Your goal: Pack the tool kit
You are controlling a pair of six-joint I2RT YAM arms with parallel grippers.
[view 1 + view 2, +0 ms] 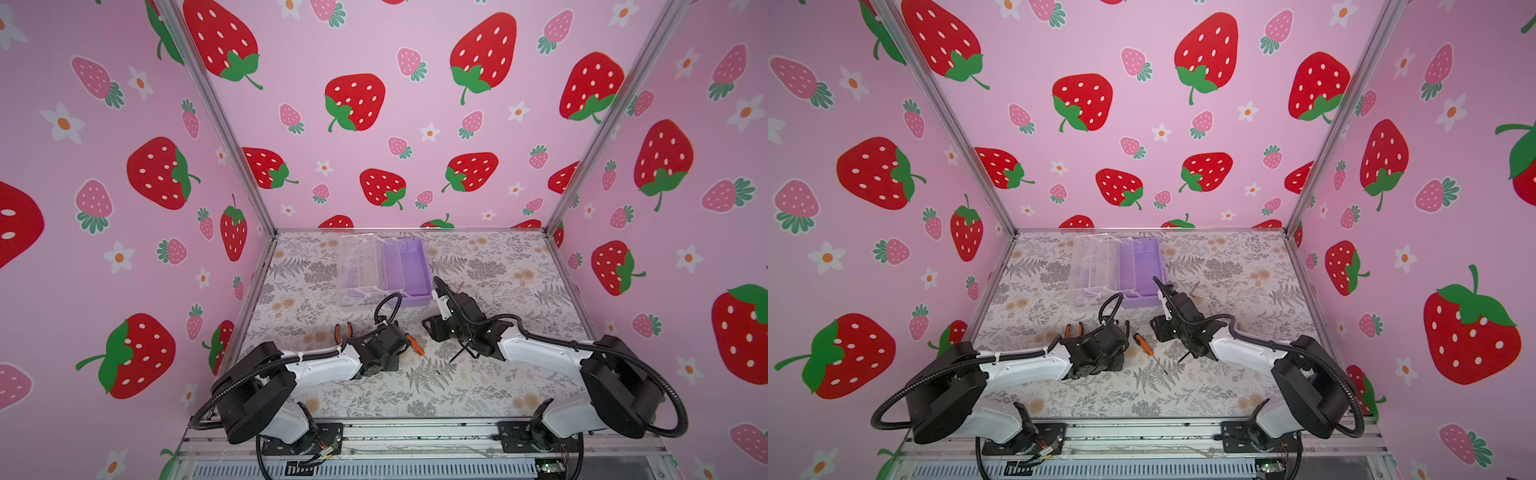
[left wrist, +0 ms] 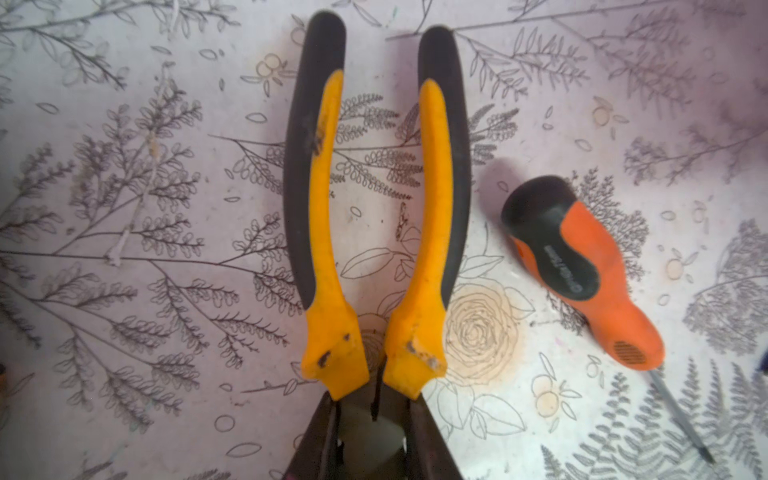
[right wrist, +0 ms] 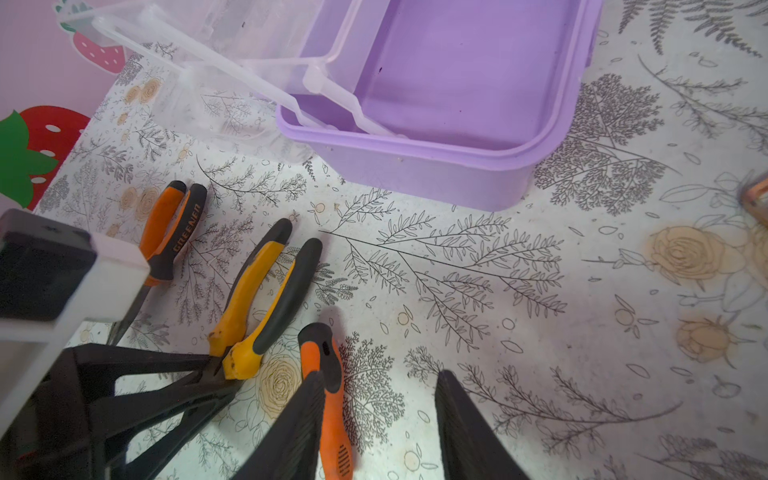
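Pinching the head of the yellow pliers (image 2: 432, 232), the left gripper (image 2: 374, 409) is closed on them. They lie flat on the table (image 1: 498, 270), near left. Right gripper (image 3: 379, 376) hovers near middle, jaws apart, screwdriver (image 3: 330, 419) just beside it. Case (image 1: 409, 266) sits open at far middle, clear lid (image 1: 357, 266) laid left of the lilac base.

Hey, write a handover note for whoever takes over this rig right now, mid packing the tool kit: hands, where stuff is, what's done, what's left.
Left hand: fingers flank the head of the yellow pliers, which lie on the mat; grip unconfirmed.
Right hand: open, empty, near the screwdriver.
Tool kit: at the back, lid folded open, nothing seen inside.
Orange pliers: on the mat.
Done: kit opened.
Left: load all the tools, shut the lid.
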